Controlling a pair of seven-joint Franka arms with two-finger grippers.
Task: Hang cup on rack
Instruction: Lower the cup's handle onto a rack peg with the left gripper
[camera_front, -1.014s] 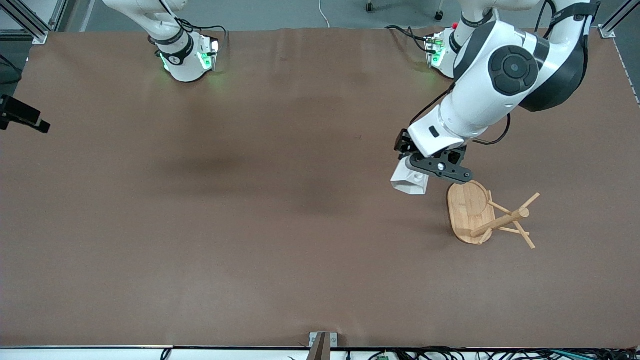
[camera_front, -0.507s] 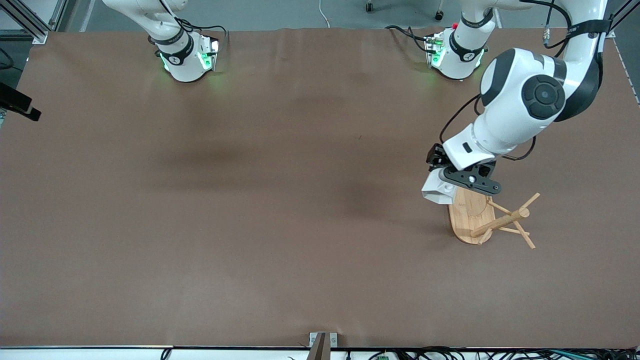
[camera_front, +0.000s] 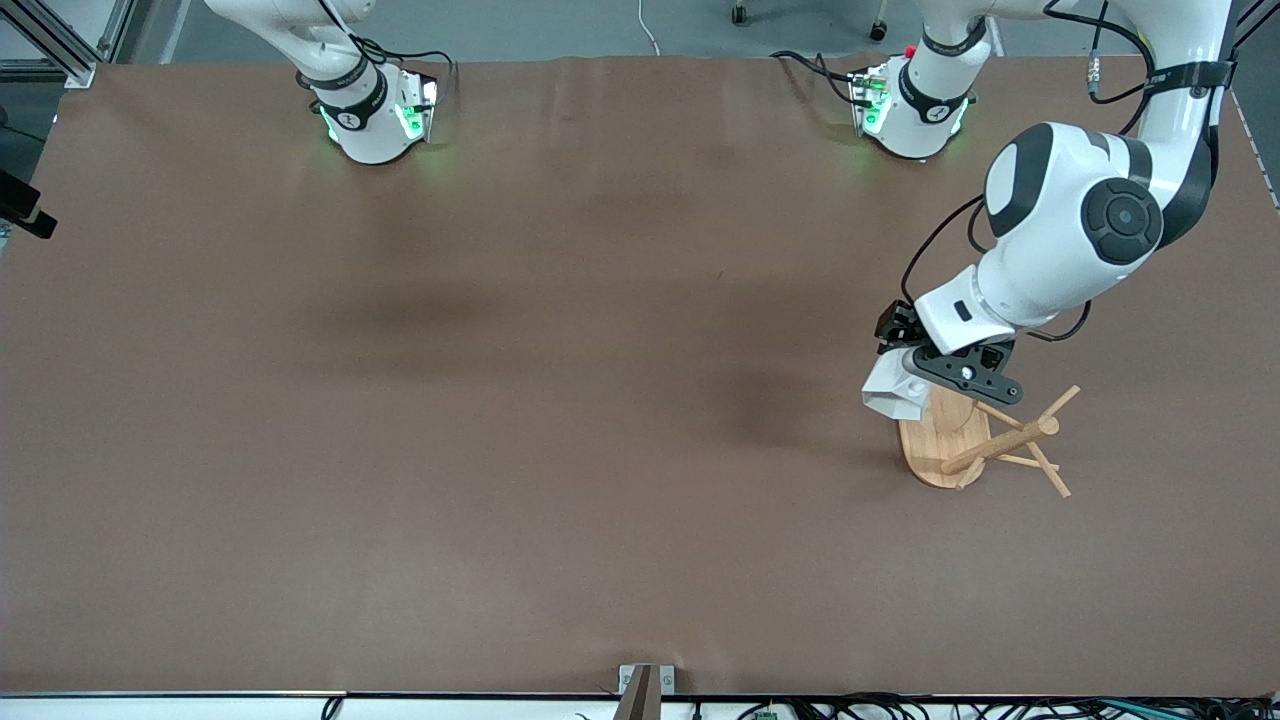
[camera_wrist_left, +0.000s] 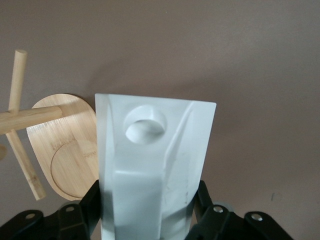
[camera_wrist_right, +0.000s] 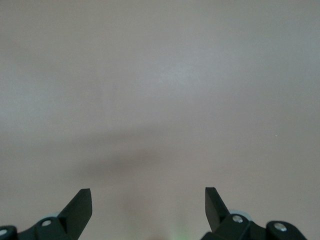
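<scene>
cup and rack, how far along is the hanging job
Pickup looks done: the left gripper is shut on the cup and holds it in the air over the edge of the rack base. No peg is through the handle hole yet, so threading and release are left. The right gripper waits, open.

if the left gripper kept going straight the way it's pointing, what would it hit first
Probably bare table: the left gripper, shut on the cup, points past the rack base's edge, though depth is unclear.
</scene>
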